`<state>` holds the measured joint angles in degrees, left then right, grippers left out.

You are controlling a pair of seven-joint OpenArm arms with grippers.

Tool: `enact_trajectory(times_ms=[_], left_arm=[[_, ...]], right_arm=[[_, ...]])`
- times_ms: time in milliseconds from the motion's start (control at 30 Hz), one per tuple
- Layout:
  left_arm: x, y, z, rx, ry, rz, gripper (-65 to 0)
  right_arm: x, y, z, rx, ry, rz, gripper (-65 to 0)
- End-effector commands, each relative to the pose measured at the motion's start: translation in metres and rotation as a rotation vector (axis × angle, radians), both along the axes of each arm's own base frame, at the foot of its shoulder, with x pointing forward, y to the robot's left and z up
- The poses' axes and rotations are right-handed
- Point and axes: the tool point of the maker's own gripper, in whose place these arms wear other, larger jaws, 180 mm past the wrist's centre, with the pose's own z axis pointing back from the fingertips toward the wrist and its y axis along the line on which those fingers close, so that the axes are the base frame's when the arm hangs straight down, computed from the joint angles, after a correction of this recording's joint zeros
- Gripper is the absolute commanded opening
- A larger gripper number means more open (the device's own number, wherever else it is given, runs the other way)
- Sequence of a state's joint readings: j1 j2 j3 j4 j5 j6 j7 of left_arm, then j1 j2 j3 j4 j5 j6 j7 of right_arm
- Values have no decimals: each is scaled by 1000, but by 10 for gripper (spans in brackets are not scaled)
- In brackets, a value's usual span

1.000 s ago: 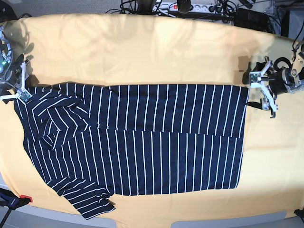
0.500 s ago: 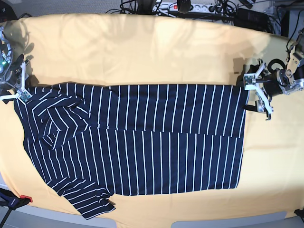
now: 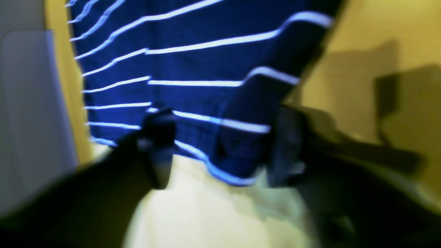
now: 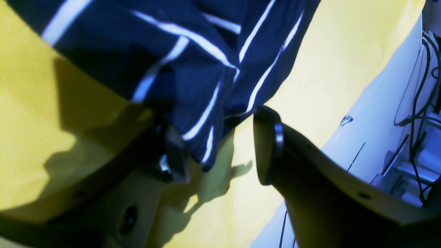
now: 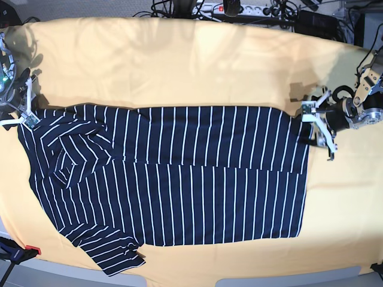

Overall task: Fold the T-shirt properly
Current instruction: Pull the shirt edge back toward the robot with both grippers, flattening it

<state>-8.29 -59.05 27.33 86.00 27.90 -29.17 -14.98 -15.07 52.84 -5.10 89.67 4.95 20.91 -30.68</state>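
Note:
The dark navy T-shirt (image 5: 179,173) with thin white stripes lies spread on the yellow table (image 5: 179,66), collar end at the left, hem at the right. My left gripper (image 5: 311,127) is at the hem's far corner. In the blurred left wrist view it (image 3: 222,148) is open, with that corner of the shirt (image 3: 193,62) between its fingers. My right gripper (image 5: 30,116) is at the shirt's far left corner. In the right wrist view it (image 4: 220,155) is open, with a fold of shirt (image 4: 193,51) reaching between the fingers and lying against one of them.
A power strip and cables (image 5: 239,9) lie beyond the table's back edge. A red-tipped clamp (image 5: 27,250) sits at the front left corner. The table's grey front edge (image 5: 263,281) runs close under the shirt's lower sleeve (image 5: 114,254).
My left gripper has moved left, from just off the shirt onto the hem's far corner. That corner of the shirt has been pushed in; the right gripper has not moved.

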Motion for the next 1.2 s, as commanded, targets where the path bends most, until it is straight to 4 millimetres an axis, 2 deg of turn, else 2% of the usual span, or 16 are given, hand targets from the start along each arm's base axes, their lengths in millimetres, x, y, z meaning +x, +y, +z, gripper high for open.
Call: enact_trajectory(times_ms=[0,33,67,267,300,333,400,567,767,967,1167], left_arm=[[6,8,9,31,-22,2,-502],[9,10,10,48,-33,10,-602],[12,11,12,66,-45,17,-650],[11,11,36,93,-79,-24,-650],[10,12,38,94,-79,-25,-650],[10,13,40,101,-81,-28,-650],[10,16,41,109,-82,-29,-650],[9,20,43,120,-81,-27,-650],[7,15,46,69,-62,-16,-650],[-20,14,57,37,59,-106,-650],[-28,25,68,46,82,-130,-650]], right_arm=[[10,-9,16,-32,-41,-4,-344],[12,-10,17,-33,-52,-10,-344],[12,-10,18,-33,-59,-12,-344],[13,-10,18,-29,-65,-9,-355],[13,-10,18,-31,-65,-9,-385],[13,-11,18,-38,-64,-7,-450],[12,-14,19,-58,-57,-13,-648],[16,-17,23,-76,-87,-21,-650],[4,-13,15,-65,24,46,-650],[1,-19,31,-15,86,50,-650],[-8,-10,39,3,166,80,-650]])
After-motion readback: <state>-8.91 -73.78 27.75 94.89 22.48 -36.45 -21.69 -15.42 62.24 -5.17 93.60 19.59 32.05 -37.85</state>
